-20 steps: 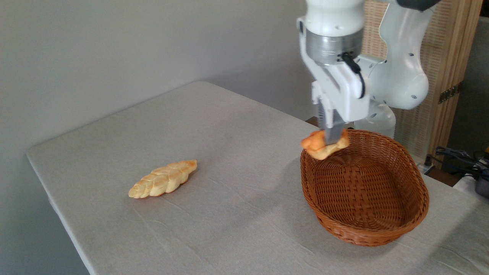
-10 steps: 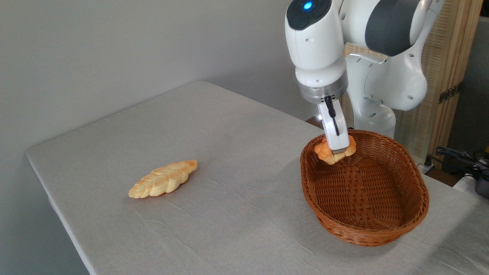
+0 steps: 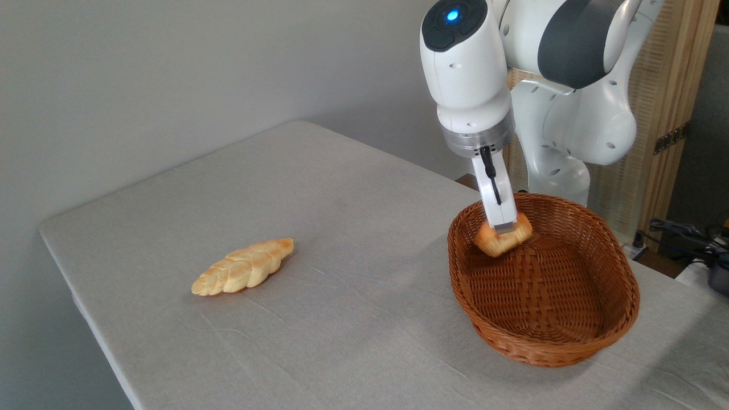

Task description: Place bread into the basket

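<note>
**Nearly home: bun being let go inside the basket's far end**

Now the gripper (image 3: 504, 229) is releasing the bread (image 3: 503, 240) from its opening fingers, with it tilted inside the basket (image 3: 569, 341), near the basket's far-left rim and seemingly just above the weave; contact is unclear. Risks are looming: releasing this close to the flared wall may be sending the bun rolling against it or over it onto the table (image 3: 319, 319). Pressing lower may be squashing the bun or nudging the light basket. A braided loaf (image 3: 244, 267) is lying well apart, toward the table's left edge.
</note>
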{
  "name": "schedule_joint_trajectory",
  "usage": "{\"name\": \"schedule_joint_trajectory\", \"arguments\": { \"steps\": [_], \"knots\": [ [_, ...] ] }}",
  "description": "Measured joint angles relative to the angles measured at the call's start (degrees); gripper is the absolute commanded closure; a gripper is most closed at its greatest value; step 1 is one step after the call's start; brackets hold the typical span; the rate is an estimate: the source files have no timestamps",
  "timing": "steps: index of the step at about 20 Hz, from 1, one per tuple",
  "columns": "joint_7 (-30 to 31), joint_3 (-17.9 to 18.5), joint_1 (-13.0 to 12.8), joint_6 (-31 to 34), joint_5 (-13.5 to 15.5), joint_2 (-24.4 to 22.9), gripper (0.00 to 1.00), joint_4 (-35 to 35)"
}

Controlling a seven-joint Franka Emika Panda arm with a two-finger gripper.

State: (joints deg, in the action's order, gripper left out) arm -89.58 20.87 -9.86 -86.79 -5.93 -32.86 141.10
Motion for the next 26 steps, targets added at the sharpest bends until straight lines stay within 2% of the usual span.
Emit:
{"name": "schedule_joint_trajectory", "arguments": {
  "steps": [7,11,12,14,16,18,23,26],
  "knots": [
    [0.0,0.0,0.0,-0.2,0.0,-0.1,0.0,-0.6],
    [0.6,0.0,0.0,-1.0,0.2,-0.2,0.0,-6.1],
    [1.4,-0.1,0.0,-1.2,1.2,-0.1,0.0,-8.6],
    [4.1,-0.2,0.0,-1.3,5.3,0.7,0.0,-14.4],
    [8.9,-0.4,0.0,-1.3,8.5,2.8,0.0,-19.8],
    [14.6,-2.2,0.1,-1.4,10.6,6.5,0.0,-25.2],
    [36.4,-14.7,4.4,-2.3,11.5,21.3,0.0,-40.2],
    [46.2,-18.9,5.5,-5.2,11.5,28.6,0.0,-46.4]
  ]
}}
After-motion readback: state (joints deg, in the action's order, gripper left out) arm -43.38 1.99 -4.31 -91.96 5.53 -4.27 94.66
